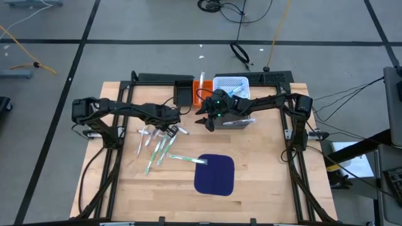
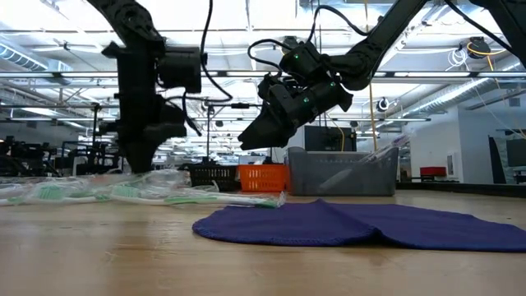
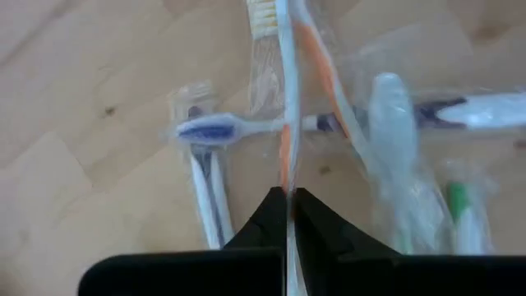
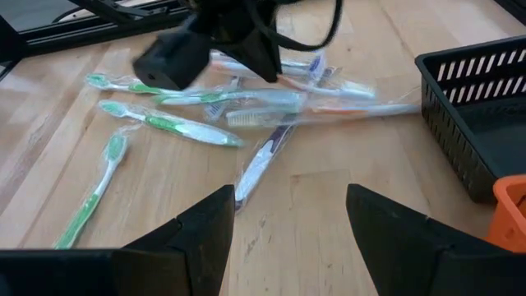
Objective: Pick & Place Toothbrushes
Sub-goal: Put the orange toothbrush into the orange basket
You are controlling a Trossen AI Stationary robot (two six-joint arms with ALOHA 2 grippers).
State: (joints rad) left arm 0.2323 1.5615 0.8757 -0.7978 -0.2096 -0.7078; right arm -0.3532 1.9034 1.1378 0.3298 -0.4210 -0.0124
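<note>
Several wrapped toothbrushes (image 1: 157,144), white, green and blue, lie in a loose pile on the wooden table left of centre. They also show in the right wrist view (image 4: 189,123). My left gripper (image 1: 169,129) points down into the pile's far end, shut on a white-and-orange toothbrush (image 3: 283,90). My right gripper (image 1: 202,123) hangs open above the table, right of the pile and just in front of the bins, with nothing between its fingers (image 4: 288,214). One green toothbrush (image 1: 185,158) lies with its end at the blue mat's edge. My left gripper pinches the white-and-orange toothbrush's handle (image 3: 287,187) between its two fingers, wrapper and all. The fingers come from above, pointing down, one on each side of the handle. The brush head (image 3: 263,16) lies beyond the fingertips. I cannot tell whether it is off the table.
A dark blue mat (image 1: 214,174) lies at the near centre. At the far edge stand a black bin (image 1: 184,93), an orange bin (image 1: 200,95) and a grey bin (image 1: 233,85) with toothbrushes in it. Bare wood lies near the front edge.
</note>
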